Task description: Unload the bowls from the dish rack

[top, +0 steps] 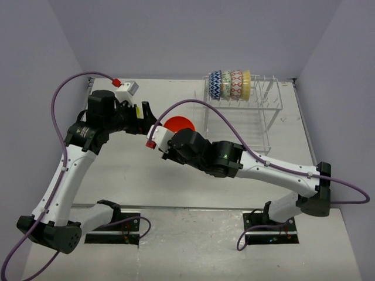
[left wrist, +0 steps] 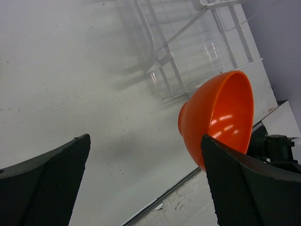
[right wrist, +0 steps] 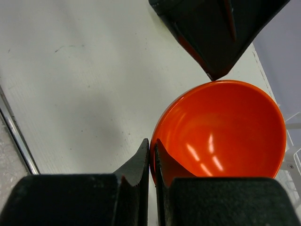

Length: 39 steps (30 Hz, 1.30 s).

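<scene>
Above the desk [top: 146,175], at nine o'clock from the dish rack [top: 261,120], my right fingers [right wrist: 135,168] are pinched together on the near rim of the orange bowl [right wrist: 221,132], which hangs tilted with its mouth sideways. My left fingers [left wrist: 51,183] gape wide, holding nothing. The bowl sits at their three o'clock, just beside one pad. Four bowls [top: 229,85] stand in the rack's top row.

A plain glossy orange bowl [right wrist: 221,127] showed against the off-white worktop [top: 135,170]. The dish rack [top: 261,117] was clear plastic. From its left end, it held a blue-and-white zigzag bowl [top: 215,85], a green-and-white patterned bowl [top: 225,85], a red-pink patterned bowl [top: 236,85] and a pale yellow bowl [top: 246,85]. Purple cables [top: 53,108] trailed over white-and-black arms [top: 64,181].
</scene>
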Available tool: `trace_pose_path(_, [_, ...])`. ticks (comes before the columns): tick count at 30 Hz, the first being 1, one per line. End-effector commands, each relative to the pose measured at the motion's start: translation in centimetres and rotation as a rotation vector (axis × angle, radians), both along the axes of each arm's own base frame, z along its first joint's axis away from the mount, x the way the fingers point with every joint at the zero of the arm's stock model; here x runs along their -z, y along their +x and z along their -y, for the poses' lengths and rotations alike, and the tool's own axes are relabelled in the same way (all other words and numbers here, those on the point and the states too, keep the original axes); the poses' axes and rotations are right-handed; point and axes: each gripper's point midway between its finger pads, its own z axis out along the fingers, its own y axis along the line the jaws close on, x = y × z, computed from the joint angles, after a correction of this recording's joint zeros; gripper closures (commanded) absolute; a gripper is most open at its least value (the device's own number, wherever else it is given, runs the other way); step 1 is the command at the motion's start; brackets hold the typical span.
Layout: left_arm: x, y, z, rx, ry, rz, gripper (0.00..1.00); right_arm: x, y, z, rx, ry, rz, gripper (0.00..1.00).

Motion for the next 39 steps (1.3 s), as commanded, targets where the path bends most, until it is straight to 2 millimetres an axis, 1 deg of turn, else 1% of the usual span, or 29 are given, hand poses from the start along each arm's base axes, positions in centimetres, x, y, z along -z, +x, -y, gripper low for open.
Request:
trace_pose_path(1, [-2.8, -0.3, 2.1, 0.092, -0.088, 0.117, 0.0, -1.8, 0.7, -1.4, 0.01, 0.045, 0.045, 1.0])
trace_pose_path(3, [-2.5, -0.1, 2.0, 0.066, -0.081, 0.118, 0.0, -1.5, 0.7, -1.4, 0.013, 0.043, 0.042, 1.0])
trace_pose_path(5, [-2.4, 0.3, 1.4, 0.017, -0.072, 0.122, 0.0, -1.3, 0.7, -1.6, 0.012, 0.035, 0.035, 1.0])
trace_pose_path(8, [-2.5, 0.5, 1.3, -0.019, -0.084, 0.124, 0.0, -0.8, 0.7, -2.3, 0.004, 0.031, 0.026, 1.0])
trace_pose_path(11, [-2.0, 0.3, 2.4, 0.027, -0.108, 0.114, 0.0, -1.4, 0.9, -3.2, -0.008, 0.067, 0.047, 1.0])
trace_pose_path(12, [-1.5, 0.5, 2.3, 0.011, -0.092, 0.112, 0.01, -1.9, 1.3, -3.1, 0.01, 0.077, 0.067, 1.0])
trace_pose_path(15, [0.4, 1.1, 2.0, -0.018, -0.047, 0.082, 0.09, -3.3, 1.7, -3.3, 0.022, 0.122, 0.097, 1.0])
trace_pose_path(17, [1.7, 1.2, 2.3, -0.017, -0.025, 0.057, 0.17, -4.3, 1.6, -3.7, 0.007, 0.153, 0.1, 1.0])
trace_pose_path(18, [2.1, 1.2, 2.5, -0.012, -0.021, 0.05, 0.23, -4.1, 1.6, -4.0, 0.001, 0.147, 0.1, 1.0])
trace_pose_path(19, [2.4, 1.2, 2.7, -0.005, -0.014, 0.05, 0.26, -4.2, 1.7, -4.1, 0.005, 0.144, 0.105, 1.0])
trace_pose_path(20, [2.8, 1.4, 2.9, -0.006, 0.0, 0.045, 0.32, -4.7, 2.0, -4.3, 0.016, 0.148, 0.113, 1.0])
trace_pose_path(21, [3.0, 1.4, 3.0, -0.009, 0.007, 0.043, 0.5, -4.2, 2.3, -4.6, 0.022, 0.135, 0.117, 1.0])
trace_pose_path(22, [3.0, 1.3, 3.3, -0.003, 0.014, 0.045, 0.56, -4.1, 2.5, -4.8, 0.028, 0.131, 0.118, 1.0])
trace_pose_path(23, [3.2, 1.7, 3.1, -0.023, 0.032, 0.05, 0.64, -4.2, 2.7, -4.9, 0.038, 0.134, 0.124, 1.0])
trace_pose_path(24, [3.2, 1.7, 3.1, -0.032, 0.04, 0.054, 0.81, -4.1, 2.8, -5.0, 0.043, 0.13, 0.126, 1.0])
trace_pose_path(25, [3.2, 1.7, 3.0, -0.038, 0.045, 0.056, 0.89, -3.5, 2.9, -5.2, 0.049, 0.114, 0.125, 1.0])
trace_pose_path(26, [3.2, 1.9, 2.7, -0.06, 0.056, 0.06, 1.0, -3.4, 3.2, -5.1, 0.061, 0.108, 0.13, 1.0])
trace_pose_path(29, [3.4, 2.4, 1.8, -0.113, 0.082, 0.07, 1.0, -2.3, 3.4, -5.4, 0.066, 0.09, 0.123, 1.0])
trace_pose_path(31, [3.8, 2.7, 1.3, -0.145, 0.094, 0.064, 1.0, -1.7, 3.3, -5.6, 0.065, 0.083, 0.116, 1.0])
trace_pose_path(32, [4.1, 3.0, 0.7, -0.18, 0.112, 0.065, 1.0, -1.5, 3.3, -5.6, 0.066, 0.082, 0.113, 1.0])
trace_pose_path(33, [4.2, 3.2, 0.5, -0.199, 0.116, 0.066, 1.0, -1.3, 3.4, -5.6, 0.071, 0.078, 0.111, 0.87])
trace_pose_path(34, [4.4, 3.5, 0.3, -0.217, 0.124, 0.064, 1.0, -0.9, 3.5, -5.5, 0.077, 0.072, 0.107, 0.58])
trace_pose_path(35, [4.6, 3.9, -0.2, -0.253, 0.135, 0.064, 1.0, -0.9, 3.7, -5.3, 0.099, 0.075, 0.109, 0.03])
trace_pose_path(37, [5.3, 4.8, -0.8, -0.307, 0.161, 0.051, 1.0, -0.4, 3.8, -4.8, 0.116, 0.069, 0.104, 0.01])
trace_pose_path(38, [5.1, 5.3, -0.9, -0.323, 0.154, 0.055, 1.0, -1.1, 3.6, -4.3, 0.131, 0.093, 0.1, 0.01])
trace_pose_path(39, [5.0, 5.7, -1.1, -0.334, 0.152, 0.055, 1.0, -1.1, 3.7, -3.7, 0.143, 0.101, 0.097, 0.01])
